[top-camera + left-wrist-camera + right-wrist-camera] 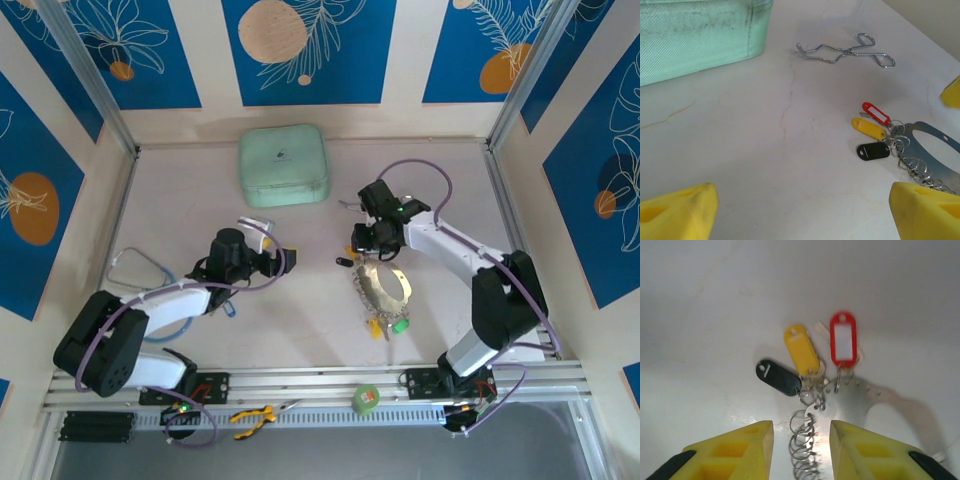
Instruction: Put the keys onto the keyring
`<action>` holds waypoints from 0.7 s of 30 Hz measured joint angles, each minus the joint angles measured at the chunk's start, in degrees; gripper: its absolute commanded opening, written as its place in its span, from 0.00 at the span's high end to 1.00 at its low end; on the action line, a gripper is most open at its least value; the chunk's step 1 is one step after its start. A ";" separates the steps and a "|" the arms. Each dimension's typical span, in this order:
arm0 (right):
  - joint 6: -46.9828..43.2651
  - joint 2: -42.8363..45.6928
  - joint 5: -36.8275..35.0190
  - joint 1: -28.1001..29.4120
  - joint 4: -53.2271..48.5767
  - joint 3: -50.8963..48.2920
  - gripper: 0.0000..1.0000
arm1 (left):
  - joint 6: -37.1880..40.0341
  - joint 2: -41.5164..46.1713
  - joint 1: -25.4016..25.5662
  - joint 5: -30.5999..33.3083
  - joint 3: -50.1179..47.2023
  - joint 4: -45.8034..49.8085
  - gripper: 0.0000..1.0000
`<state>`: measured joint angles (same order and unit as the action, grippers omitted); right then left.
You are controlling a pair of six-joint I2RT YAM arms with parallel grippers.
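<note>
The thin, flat, silvery metal keyring (875, 395), judged light, stiff and slippery, is best pinched across its band by the right gripper (802, 432), whose jaws are seen apart.

Mint-green soft case (284, 165) sits far-middle on the pale table (300, 320), with silver forceps (845, 50) lying just off to its right. Green tape roll (367, 399) and yellow-handled pliers (252, 418) are on the near rails (310, 378).

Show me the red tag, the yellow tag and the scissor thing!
red tag (843, 340): right wrist view, middle of its white label.
yellow tag (801, 351): right wrist view, middle of its body.
forceps (844, 50): left wrist view, where its arms cross.
</note>
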<state>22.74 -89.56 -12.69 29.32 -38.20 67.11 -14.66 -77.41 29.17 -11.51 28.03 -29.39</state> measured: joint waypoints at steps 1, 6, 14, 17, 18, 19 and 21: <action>-4.63 0.79 -0.11 0.07 -0.04 0.72 0.63 | -0.02 -0.15 0.00 0.20 0.00 -0.55 0.12; -23.10 0.15 0.02 2.75 -3.91 3.93 0.63 | -1.01 -0.20 0.00 3.87 -0.15 -2.21 0.12; -35.36 -16.04 -6.84 12.41 -17.59 15.93 0.63 | -6.05 3.32 -0.02 10.38 -4.20 -2.34 0.12; -35.39 -21.57 -10.16 13.97 -22.18 19.58 0.63 | -6.86 5.70 -0.02 11.41 -5.42 -2.12 0.12; -35.39 -22.77 -11.04 14.34 -23.26 20.35 0.63 | -6.97 6.43 -0.02 11.74 -5.55 -1.77 0.12; -35.36 -24.28 -12.11 14.84 -24.81 21.33 0.63 | -7.17 7.34 -0.02 12.11 -5.68 -1.33 0.12; -35.34 -26.47 -13.75 15.56 -27.17 23.04 0.63 | -7.30 9.03 -0.02 12.70 -5.84 -0.83 0.12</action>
<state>-12.60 -116.03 -26.44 44.88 -65.36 90.15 -21.96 -68.38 29.15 1.19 22.20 -30.22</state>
